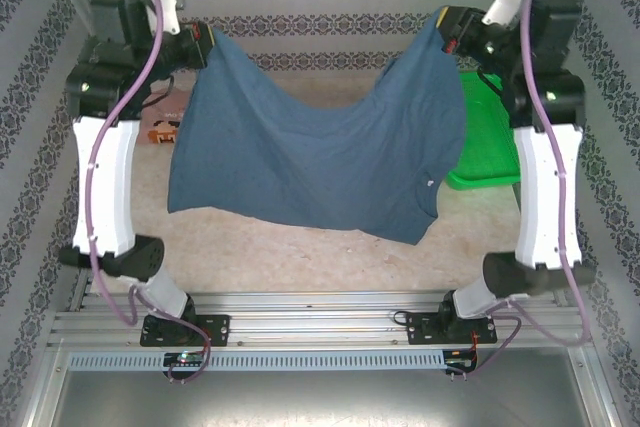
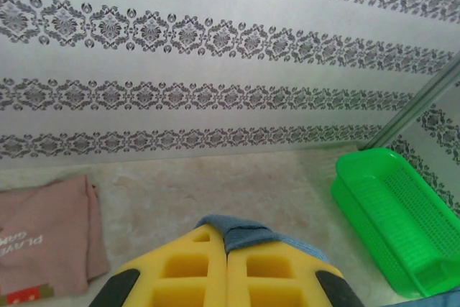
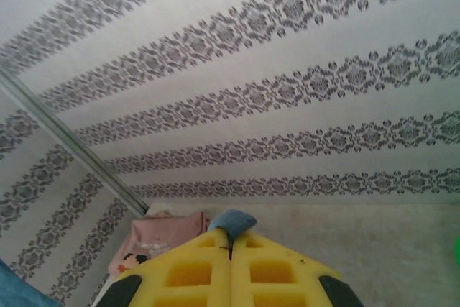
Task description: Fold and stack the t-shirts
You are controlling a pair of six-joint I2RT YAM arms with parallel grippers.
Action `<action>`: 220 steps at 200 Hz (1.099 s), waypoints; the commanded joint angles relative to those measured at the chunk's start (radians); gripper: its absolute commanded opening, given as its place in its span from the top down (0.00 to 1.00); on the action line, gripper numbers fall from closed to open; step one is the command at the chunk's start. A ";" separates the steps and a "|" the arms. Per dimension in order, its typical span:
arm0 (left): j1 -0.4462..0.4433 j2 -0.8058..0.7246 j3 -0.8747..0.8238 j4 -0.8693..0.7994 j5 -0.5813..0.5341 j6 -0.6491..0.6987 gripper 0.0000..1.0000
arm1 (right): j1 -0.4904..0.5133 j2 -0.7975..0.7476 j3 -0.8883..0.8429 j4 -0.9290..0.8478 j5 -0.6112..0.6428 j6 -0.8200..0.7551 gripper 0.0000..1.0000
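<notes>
My left gripper [image 1: 204, 43] and right gripper [image 1: 447, 33] each pinch an upper edge of the dark slate-blue cloth t-shirt [image 1: 320, 157], hanging spread left of the green plastic mesh basket [image 1: 492, 159]; the dusty pink t-shirt [image 2: 44, 239] lies farther left.

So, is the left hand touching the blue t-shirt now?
Touching. In the left wrist view, the left hand is shut on a fold of the blue t-shirt; the cloth sticks out between its yellow fingers.
</notes>
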 commanded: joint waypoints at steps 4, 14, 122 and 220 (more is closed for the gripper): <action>0.048 0.143 0.219 0.095 0.102 -0.076 1.00 | -0.011 0.117 0.160 0.057 -0.041 0.005 1.00; 0.077 0.214 0.303 0.116 0.147 -0.123 1.00 | -0.011 0.184 0.241 0.059 -0.040 0.000 1.00; 0.303 0.255 0.311 0.723 0.442 -0.387 1.00 | -0.065 0.384 0.658 0.270 -0.039 0.014 1.00; 0.318 -0.499 -1.160 0.746 0.395 -0.234 1.00 | 0.016 -0.470 -0.930 0.349 0.045 -0.174 1.00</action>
